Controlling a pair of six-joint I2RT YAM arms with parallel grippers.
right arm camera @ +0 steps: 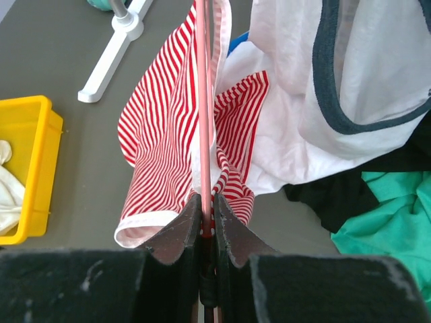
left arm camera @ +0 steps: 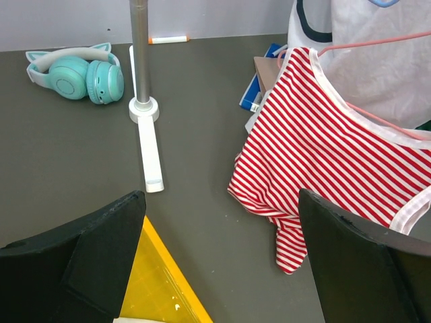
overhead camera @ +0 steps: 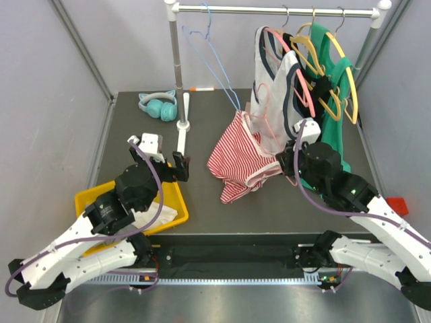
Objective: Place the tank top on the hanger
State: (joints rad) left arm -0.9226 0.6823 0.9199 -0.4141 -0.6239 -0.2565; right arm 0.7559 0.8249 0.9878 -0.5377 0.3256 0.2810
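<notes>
The red-and-white striped tank top (overhead camera: 237,156) is draped over the thin salmon-pink hanger (overhead camera: 256,101), with its lower part trailing onto the dark table. My right gripper (overhead camera: 289,161) is shut on the hanger's wire (right arm camera: 204,101) at the lower corner, and striped fabric (right arm camera: 161,134) hangs on both sides of the wire just beyond the fingertips (right arm camera: 207,202). My left gripper (overhead camera: 161,158) is open and holds nothing. It hovers over the table beside the yellow bin, left of the tank top (left arm camera: 323,155), its fingers (left arm camera: 101,242) wide apart. The hanger (left arm camera: 377,44) also shows in the left wrist view.
A clothes rack's pole and white foot (overhead camera: 182,134) stand at centre left. On its rail hang a light blue hanger (overhead camera: 209,54), a white top with navy trim (overhead camera: 279,87) and a green garment (overhead camera: 333,67). Teal headphones (overhead camera: 159,105) lie far left; a yellow bin (overhead camera: 91,198) holds white cloth.
</notes>
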